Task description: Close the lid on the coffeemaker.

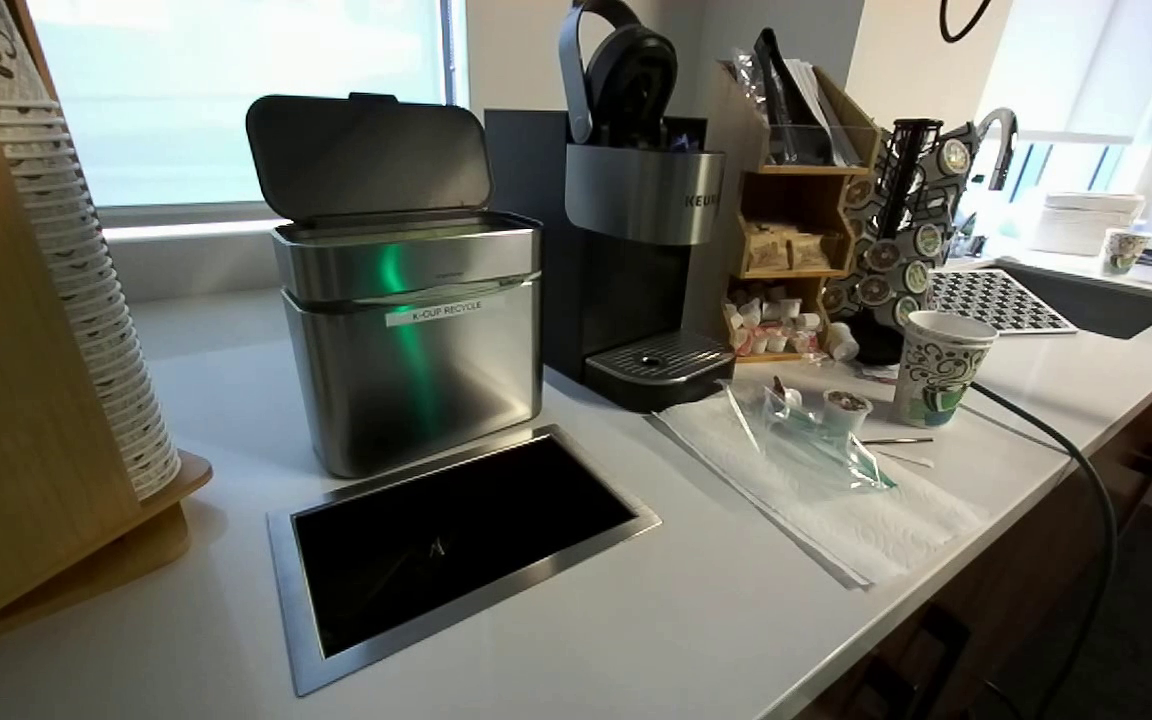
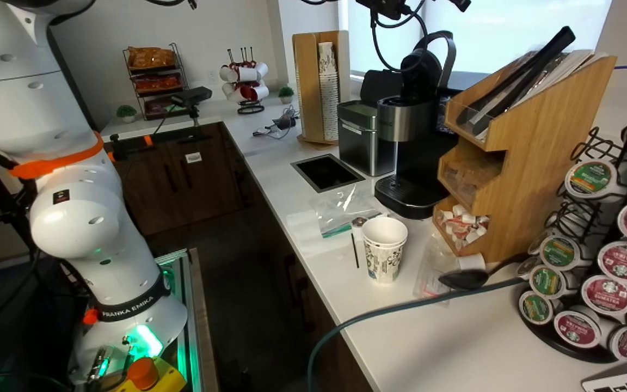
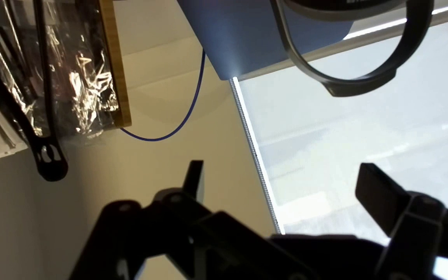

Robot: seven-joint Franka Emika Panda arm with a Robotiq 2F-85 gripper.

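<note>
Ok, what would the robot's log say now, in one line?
coffeemaker: on counter | lid: raised, not yet closed | gripper: open, empty

White countertop, dark wood cabinets, bright windows, pale walls, dark floor

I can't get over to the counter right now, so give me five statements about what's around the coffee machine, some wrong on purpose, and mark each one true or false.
1. The lid of the Keurig coffeemaker is raised open. True.
2. The tool is clamped on that lid. False: its jaws stand apart with nothing between them.
3. The K-cup recycle bin has its flip cover shut. False: the flip cover stands up, open.
4. The wooden organizer stands beside the Keurig coffeemaker. True.
5. The green-sealed zip bag lies inside the K-cup recycle bin. False: it lies on the paper towel.
</note>
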